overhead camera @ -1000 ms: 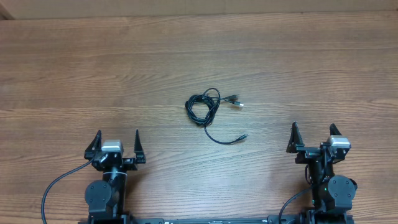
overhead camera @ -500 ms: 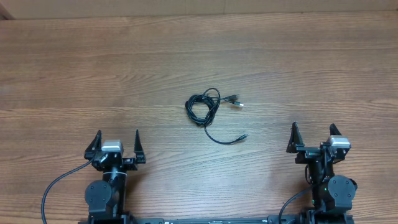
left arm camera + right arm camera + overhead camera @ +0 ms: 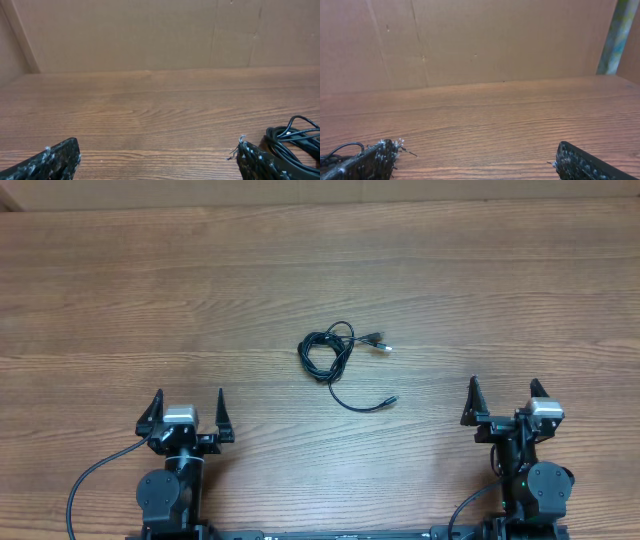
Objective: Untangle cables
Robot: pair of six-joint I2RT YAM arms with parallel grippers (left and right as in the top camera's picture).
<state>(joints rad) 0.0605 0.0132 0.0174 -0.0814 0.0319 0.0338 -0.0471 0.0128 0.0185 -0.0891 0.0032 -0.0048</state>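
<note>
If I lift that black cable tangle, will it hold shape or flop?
Likely floppy: the cables are thin and loosely coiled, so loops should sag. Probably light; a push may drag the whole tangle. The loose tail would likely trail.

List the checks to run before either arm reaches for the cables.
1. Left claw open and empty: ok.
2. Right claw open and empty: ok.
3. Cables in full overhead view, touching neither claw: ok.
4. Cables separated: not ok, bunched in one coil on the table.
5. Free plug ends to grab: ok, two trail out toward the right claw's side.
6. Which strand lies on top: cannot tell.
</note>
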